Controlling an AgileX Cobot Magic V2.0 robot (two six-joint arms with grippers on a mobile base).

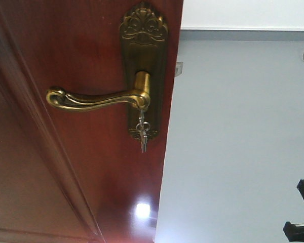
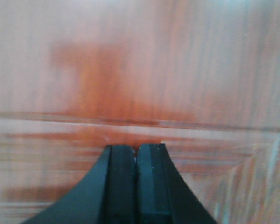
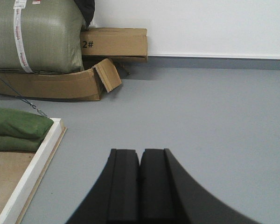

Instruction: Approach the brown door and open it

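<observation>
**Mia:** Door (image 1: 86, 167), the brown one, is right in front of the robot. It fills the left side of the front view, and its edge runs down the middle. Past that edge you see grey floor (image 1: 233, 152), so I think it is already open a bit.

**Ben:** Where is the left end effector (image 2: 136, 154)?

**Mia:** Very near the wood. Its wrist view shows only shiny brown panel, all blurry. The two fingers are pressed together and hold nothing. I think it is put there to push the door, not to grab.

**Ben:** And the handle (image 1: 91, 97)?

**Mia:** It is brass and sticks out flat to the left from its fancy plate (image 1: 143, 30). Keys (image 1: 143, 132) hang just under it. Nothing touches the handle in the front view.

**Ben:** What about the right end effector (image 3: 140, 158)?

**Mia:** Closed too, and empty. It points away over the bare floor, so it stays out of the way.

**Ben:** What else is around?

**Mia:** In the right wrist view, boxes (image 3: 114, 43) and a big green sack (image 3: 37, 35) sit by the far wall. A white frame (image 3: 37, 163) with green bags (image 3: 16, 123) is at the left. They are well apart from the end effector. I cannot tell if they block the door's swing.
</observation>
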